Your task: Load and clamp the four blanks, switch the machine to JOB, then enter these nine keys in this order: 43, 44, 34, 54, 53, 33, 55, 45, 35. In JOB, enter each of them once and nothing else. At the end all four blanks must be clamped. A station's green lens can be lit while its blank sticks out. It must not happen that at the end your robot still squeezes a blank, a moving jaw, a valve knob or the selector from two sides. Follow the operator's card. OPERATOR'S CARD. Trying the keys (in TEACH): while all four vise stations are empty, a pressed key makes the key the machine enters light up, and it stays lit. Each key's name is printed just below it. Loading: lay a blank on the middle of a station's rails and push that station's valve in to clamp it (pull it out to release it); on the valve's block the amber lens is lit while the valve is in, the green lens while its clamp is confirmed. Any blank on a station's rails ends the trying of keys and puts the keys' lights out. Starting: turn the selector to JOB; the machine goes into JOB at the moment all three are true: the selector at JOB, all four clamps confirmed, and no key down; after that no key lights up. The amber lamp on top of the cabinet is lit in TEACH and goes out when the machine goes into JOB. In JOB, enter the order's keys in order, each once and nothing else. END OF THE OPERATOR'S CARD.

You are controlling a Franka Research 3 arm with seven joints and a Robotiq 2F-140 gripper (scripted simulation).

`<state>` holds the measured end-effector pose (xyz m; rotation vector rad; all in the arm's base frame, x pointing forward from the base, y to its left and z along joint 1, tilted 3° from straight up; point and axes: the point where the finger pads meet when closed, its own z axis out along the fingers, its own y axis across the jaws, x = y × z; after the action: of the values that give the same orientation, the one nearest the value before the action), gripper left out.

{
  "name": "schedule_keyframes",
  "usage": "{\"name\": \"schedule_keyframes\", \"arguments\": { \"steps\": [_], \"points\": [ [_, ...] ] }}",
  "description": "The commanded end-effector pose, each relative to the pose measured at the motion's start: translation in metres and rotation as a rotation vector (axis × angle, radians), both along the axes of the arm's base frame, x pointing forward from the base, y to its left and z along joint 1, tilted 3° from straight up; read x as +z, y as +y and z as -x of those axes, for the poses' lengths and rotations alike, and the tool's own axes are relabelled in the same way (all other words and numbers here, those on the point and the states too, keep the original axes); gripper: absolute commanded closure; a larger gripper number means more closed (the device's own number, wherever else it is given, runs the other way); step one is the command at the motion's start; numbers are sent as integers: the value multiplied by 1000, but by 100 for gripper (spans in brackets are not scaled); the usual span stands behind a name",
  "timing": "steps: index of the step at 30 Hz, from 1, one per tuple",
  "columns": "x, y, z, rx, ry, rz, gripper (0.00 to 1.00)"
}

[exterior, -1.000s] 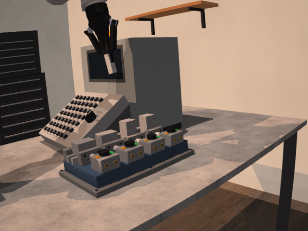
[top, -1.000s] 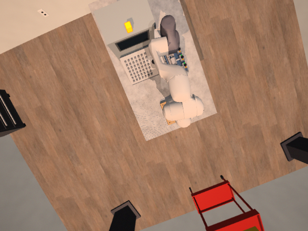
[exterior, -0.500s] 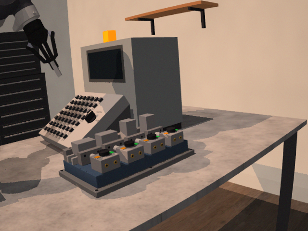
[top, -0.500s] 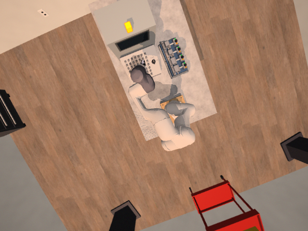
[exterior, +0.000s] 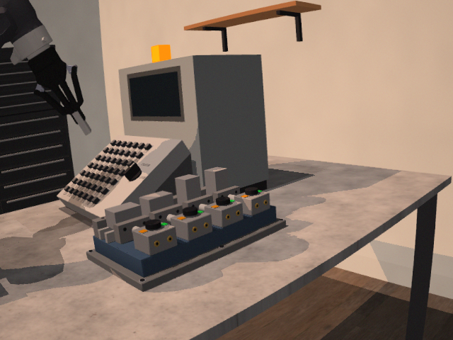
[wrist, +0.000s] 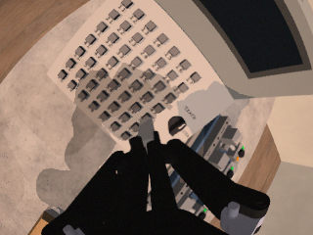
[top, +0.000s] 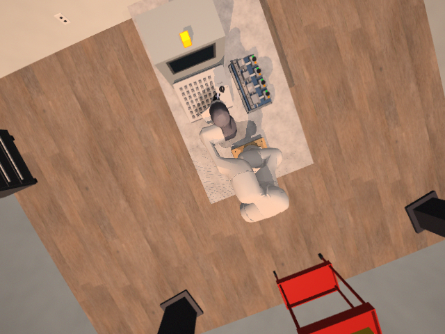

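Lamp (top: pixel 185 38) (exterior: pixel 161 53) on the cabinet (top: pixel 179 21) (exterior: pixel 230 117) (wrist: pixel 220 64) glows amber in the top and exterior shots, but the wrist cam misses it. Gripper (top: pixel 216 96) (exterior: pixel 85 127) (wrist: pixel 148 127) is closed, fingers together; exterior has it up in the air by the keypad (top: pixel 181 94) (exterior: pixel 110 199) (wrist: pixel 61 72). Four grey blanks (top: pixel 255 99) (exterior: pixel 122 215) (wrist: pixel 232 135) sit in the vise stations beside the keypad. Exterior gets every green and amber lens lit, while the gripper blocks part of that row in the wrist view. That one does show the TEACH label by the black selector (top: pixel 221 88) (exterior: pixel 133 171) (wrist: pixel 177 125), though key names are too tiny to read.
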<state>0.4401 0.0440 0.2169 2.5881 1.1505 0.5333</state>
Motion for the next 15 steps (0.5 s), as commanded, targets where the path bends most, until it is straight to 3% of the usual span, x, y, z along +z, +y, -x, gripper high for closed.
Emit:
{"name": "schedule_keyframes", "arguments": {
  "steps": [1,5,10,11,15],
  "points": [
    [-16,-25,-23,-218,-92,-149,100],
    [-60,-75,-23,-409,-62,-250,100],
    [-73,-91,-23,-655,-69,-395,100],
    [-73,-91,-23,-697,-79,-420,67],
    [-73,-91,-23,-845,-138,-504,67]
  ]
}}
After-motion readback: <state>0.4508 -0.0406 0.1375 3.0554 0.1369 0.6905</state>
